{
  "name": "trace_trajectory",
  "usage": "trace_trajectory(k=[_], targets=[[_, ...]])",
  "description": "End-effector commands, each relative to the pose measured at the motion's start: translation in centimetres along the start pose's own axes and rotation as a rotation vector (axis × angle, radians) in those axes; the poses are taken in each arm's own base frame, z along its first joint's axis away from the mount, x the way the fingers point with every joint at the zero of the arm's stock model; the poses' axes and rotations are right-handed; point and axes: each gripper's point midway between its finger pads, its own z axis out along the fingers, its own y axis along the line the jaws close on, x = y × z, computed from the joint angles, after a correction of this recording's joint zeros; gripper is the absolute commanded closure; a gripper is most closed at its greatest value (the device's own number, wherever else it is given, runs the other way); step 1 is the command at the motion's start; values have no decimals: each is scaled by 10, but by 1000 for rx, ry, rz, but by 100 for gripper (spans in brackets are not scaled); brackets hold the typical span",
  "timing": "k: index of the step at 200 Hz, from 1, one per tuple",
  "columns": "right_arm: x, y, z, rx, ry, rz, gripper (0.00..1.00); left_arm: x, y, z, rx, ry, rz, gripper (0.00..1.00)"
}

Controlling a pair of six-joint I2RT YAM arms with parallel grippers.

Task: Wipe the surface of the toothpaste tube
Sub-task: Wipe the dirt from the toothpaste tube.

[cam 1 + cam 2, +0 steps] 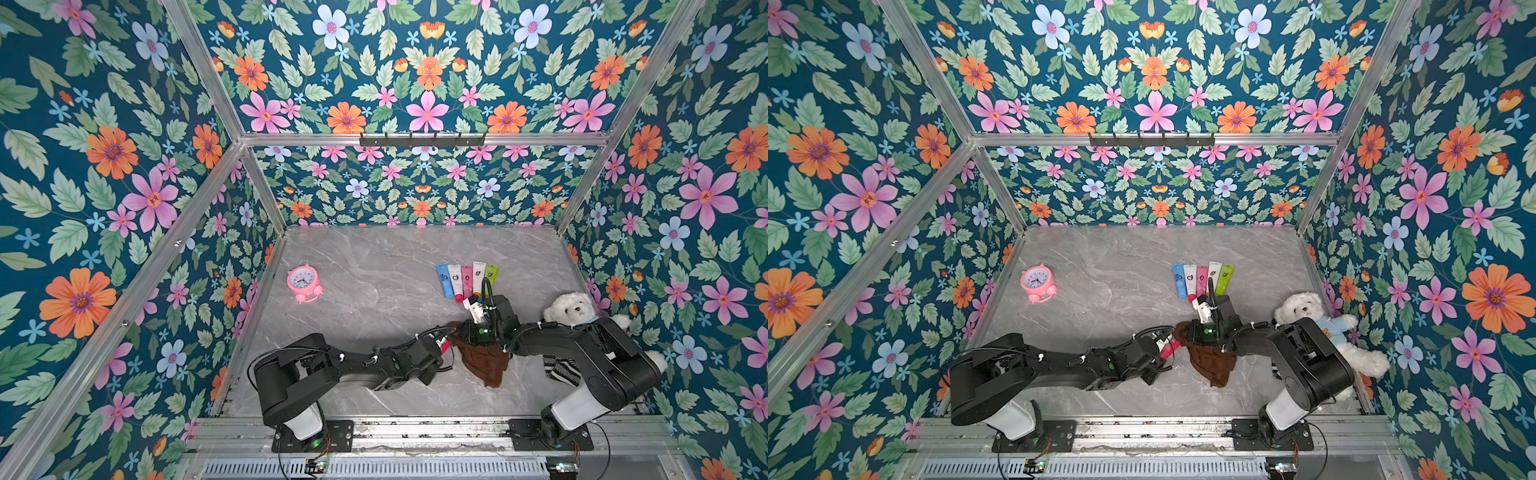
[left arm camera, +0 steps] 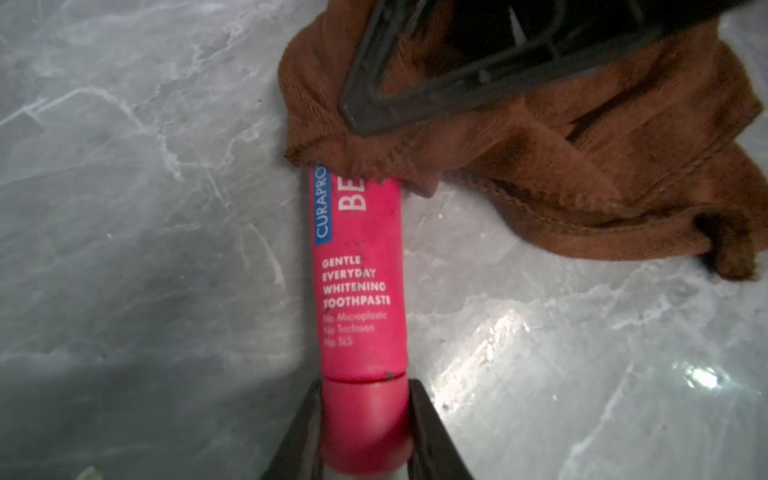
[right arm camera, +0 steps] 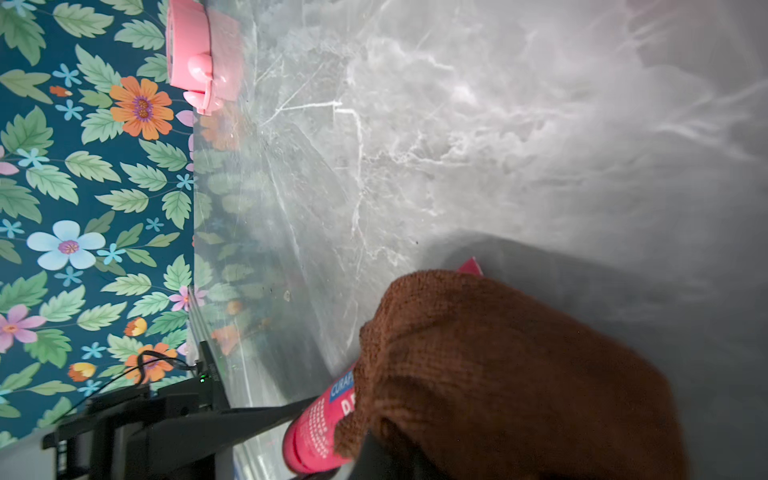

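A pink toothpaste tube [image 2: 359,282] is held just above the marble table, with my left gripper [image 2: 365,399] shut on its cap end. In both top views the tube [image 1: 444,345] shows only as a pink sliver between the two arms. A brown cloth [image 2: 540,166] covers the tube's far end, and my right gripper [image 1: 464,332] is shut on the cloth. One black finger [image 2: 436,95] of the right gripper presses into the cloth. In the right wrist view the cloth [image 3: 498,374] wraps the tube [image 3: 320,428] and hides the jaws.
Several coloured tubes [image 1: 467,278] lie in a row behind the right wrist. A pink alarm clock [image 1: 304,282] stands at the back left. A white teddy bear [image 1: 573,309] and a striped cloth [image 1: 561,370] lie by the right arm.
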Motion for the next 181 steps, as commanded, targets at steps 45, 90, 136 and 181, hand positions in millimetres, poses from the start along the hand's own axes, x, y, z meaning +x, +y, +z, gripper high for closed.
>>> trace_trajectory(k=[45, 90, 136, 181], targets=[[81, 31, 14, -35, 191, 35, 100, 43, 4, 0, 3, 168, 36, 100], [56, -17, 0, 53, 118, 112, 100, 44, 3, 0, 9, 168, 38, 100], [14, -42, -14, 144, 56, 100, 100, 42, 5, -5, 7, 146, 29, 100], [34, -24, -5, 43, 104, 113, 100, 43, 5, -2, 1, 154, 31, 100]])
